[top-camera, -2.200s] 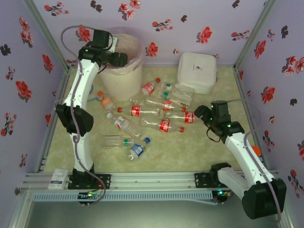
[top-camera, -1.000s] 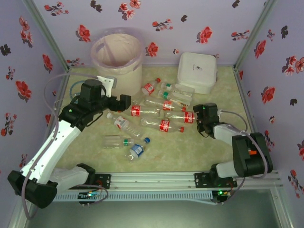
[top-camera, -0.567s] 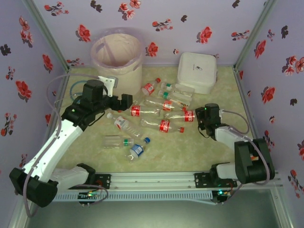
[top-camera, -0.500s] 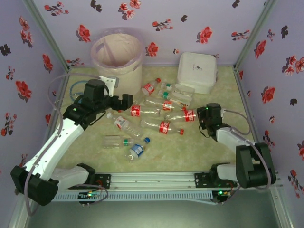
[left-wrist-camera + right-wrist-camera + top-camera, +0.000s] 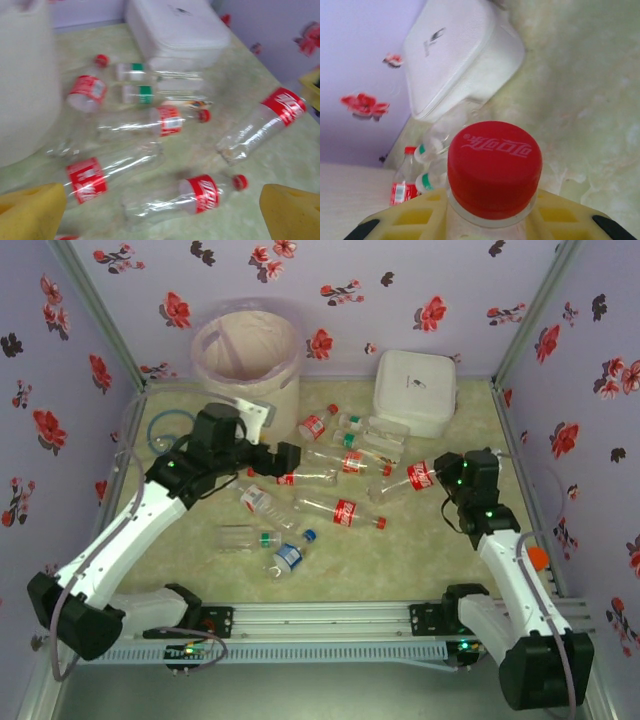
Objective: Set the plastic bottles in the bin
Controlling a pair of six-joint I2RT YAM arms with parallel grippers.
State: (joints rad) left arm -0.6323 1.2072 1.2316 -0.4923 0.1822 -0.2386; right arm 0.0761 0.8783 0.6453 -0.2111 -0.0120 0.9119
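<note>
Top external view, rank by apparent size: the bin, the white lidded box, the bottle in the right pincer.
1. bin, largest
2. white lidded box, somewhat smaller
3. held bottle, clamped in the right pincer, clearly smallest

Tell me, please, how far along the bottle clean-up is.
Done: nothing I can confirm; no bottle shows inside the bin from above. In hand: the right gripper is shut on the neck of a red-labelled bottle, which is tilted up at the cap end; the left gripper hovers open over the others. Left: roughly nine bottles lying on the table.
</note>
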